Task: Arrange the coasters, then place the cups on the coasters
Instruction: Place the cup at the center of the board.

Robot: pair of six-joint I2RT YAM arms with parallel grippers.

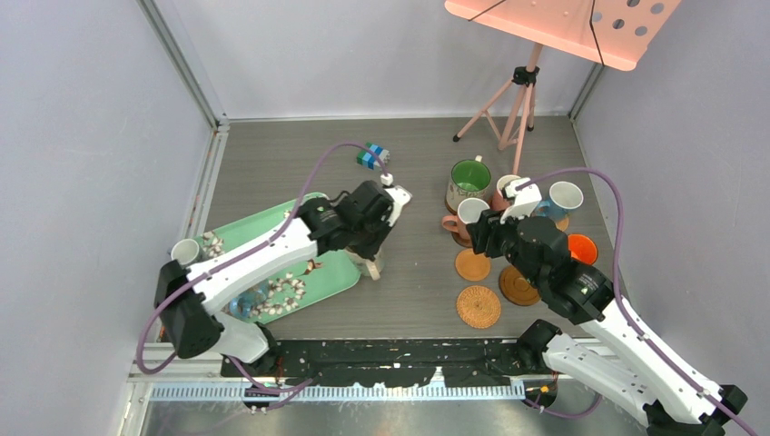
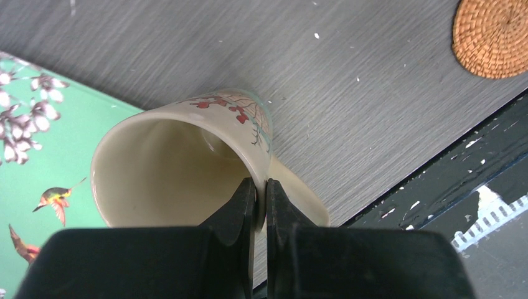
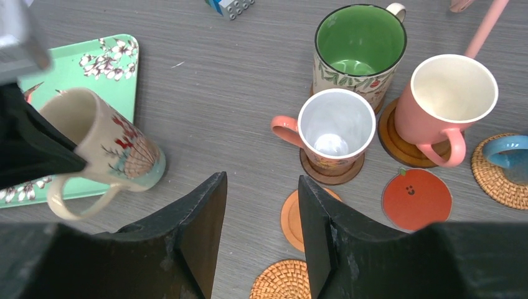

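Observation:
My left gripper [image 2: 261,187] is shut on the rim of a cream cup [image 2: 180,162] with red blossoms. The cup hangs tilted over the edge of the tray [image 2: 37,162], handle down. My right gripper [image 3: 261,205] stands open and empty above a tan coaster [image 3: 291,218] and a wicker coaster [image 3: 283,281]. Beyond it a white-inside cup [image 3: 333,131] and a pink cup [image 3: 451,99] each stand on a dark brown coaster. The green-inside cup [image 3: 360,50] stands behind them. A red-orange pumpkin coaster [image 3: 416,198] lies bare. A blue cup [image 3: 507,156] sits on another wicker coaster [image 3: 492,180].
The mint-green floral tray [image 1: 272,263] lies at the left, with a small white cup [image 1: 185,251] at its far-left corner. A blue-green toy block [image 1: 372,155] lies at the back. A pink music stand [image 1: 518,100] stands at the back right. Another dark brown coaster [image 1: 518,285] lies near my right arm.

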